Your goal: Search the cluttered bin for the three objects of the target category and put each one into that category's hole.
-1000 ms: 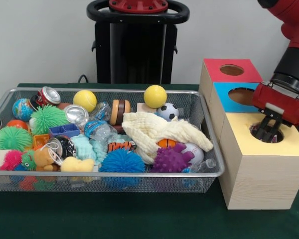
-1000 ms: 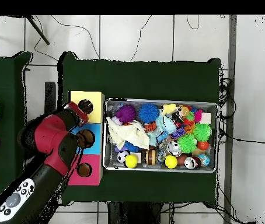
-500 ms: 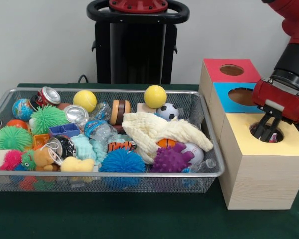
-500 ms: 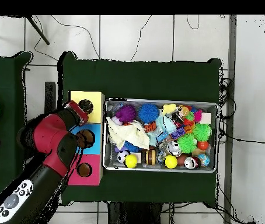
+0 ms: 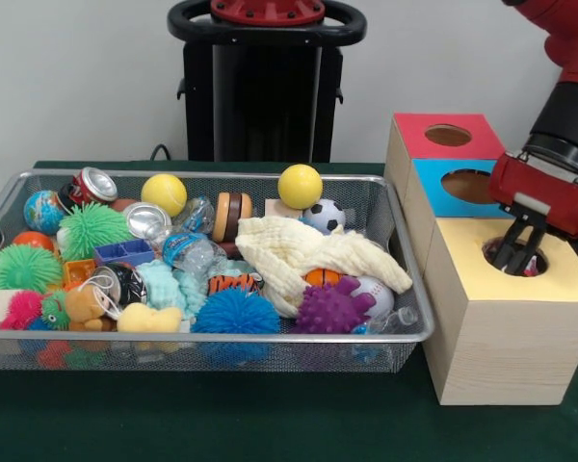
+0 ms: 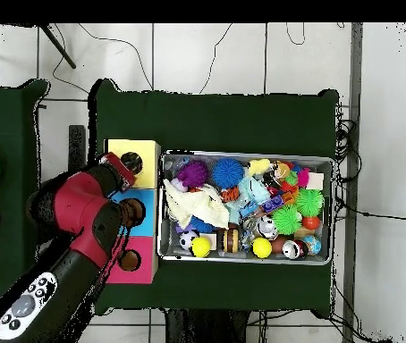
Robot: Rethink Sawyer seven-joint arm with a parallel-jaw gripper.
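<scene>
A: Just below the fingers (image 5: 516, 252), the yellow-topped box (image 5: 506, 332) looks like pale wood, grain showing, with a matt painted top.

B: And the wire bin (image 5: 270, 345), well off to their side?

A: Shiny metal mesh. In it, a soft cream cloth (image 5: 308, 252), yellow balls (image 5: 300, 186), rubbery spiky balls (image 5: 235, 313), and a dented metal can (image 5: 92, 185).

A wire mesh bin (image 5: 409, 289) full of toys is set on the green-covered bench (image 5: 270, 423), with three wooden hole boxes (image 5: 501, 327) lined up right beside it.
</scene>
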